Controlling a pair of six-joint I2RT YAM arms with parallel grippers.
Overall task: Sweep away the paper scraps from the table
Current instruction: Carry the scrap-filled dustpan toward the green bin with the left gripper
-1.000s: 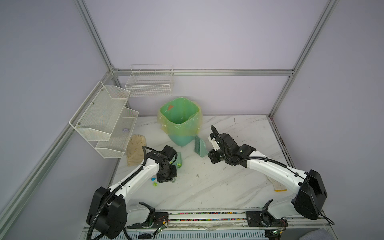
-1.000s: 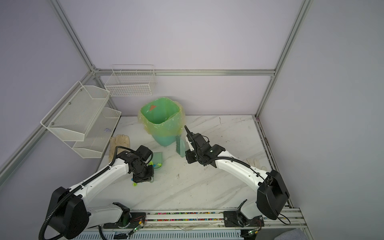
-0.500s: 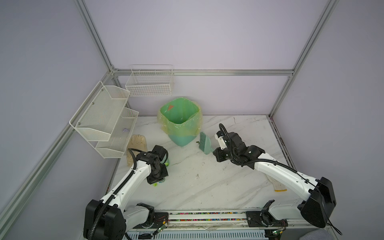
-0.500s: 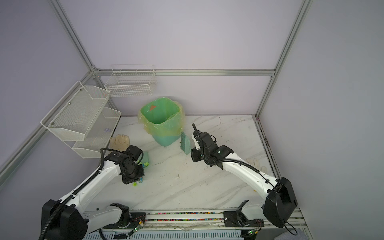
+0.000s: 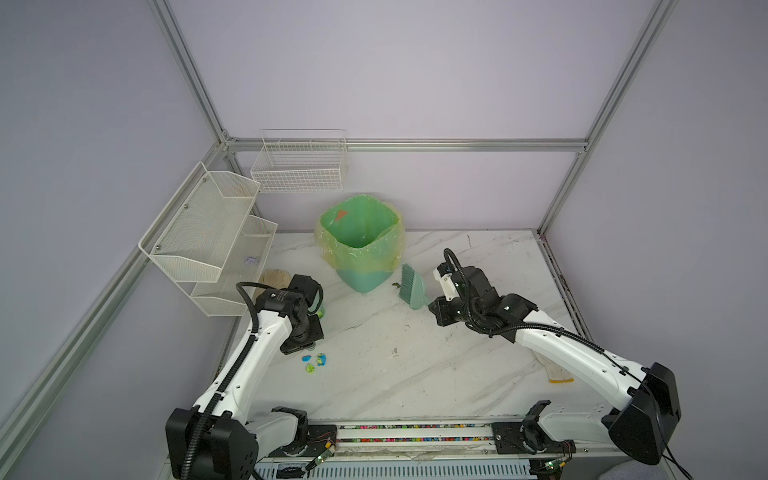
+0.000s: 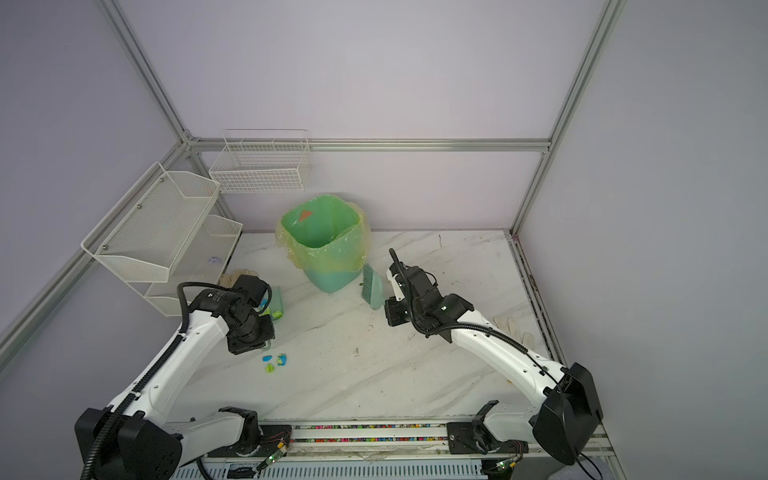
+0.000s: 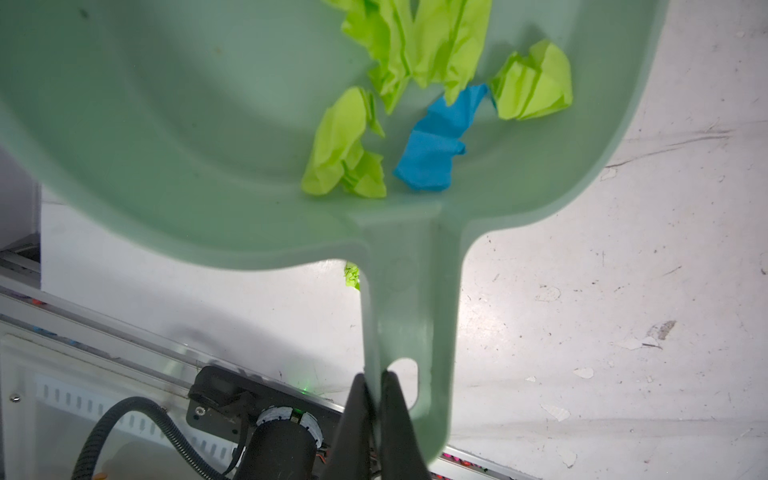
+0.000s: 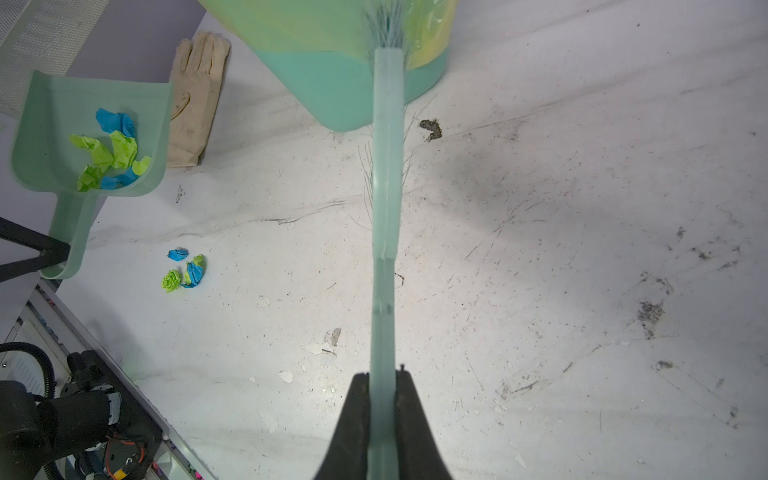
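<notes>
Three blue and lime paper scraps [image 5: 313, 360] [image 6: 274, 360] [image 8: 185, 270] lie in a small cluster on the white marble table [image 5: 415, 365]. Several more scraps [image 7: 432, 141] [image 8: 110, 153] sit in the pale green dustpan [image 7: 208, 124] [image 8: 50, 124] [image 6: 276, 307], pooled toward its handle end. My left gripper [image 7: 374, 376] is shut on the dustpan handle and holds the pan just behind the cluster. My right gripper [image 8: 382, 376] is shut on the handle of the green brush [image 5: 411, 286] [image 6: 371, 286], whose bristles point at the bin.
A green bin with a yellow-green liner [image 5: 361, 245] stands at the back middle. One glove [image 5: 274, 276] lies by the white mesh shelves [image 5: 208, 237], another [image 5: 557, 372] under the right arm. A dark speck [image 8: 431, 129] lies beside the bin. A rail with coloured bits [image 5: 415, 432] runs along the front edge.
My left arm has drawn back to the left with the dustpan, so the three scraps on the table now show fully. My right arm has shifted slightly right with the brush.
</notes>
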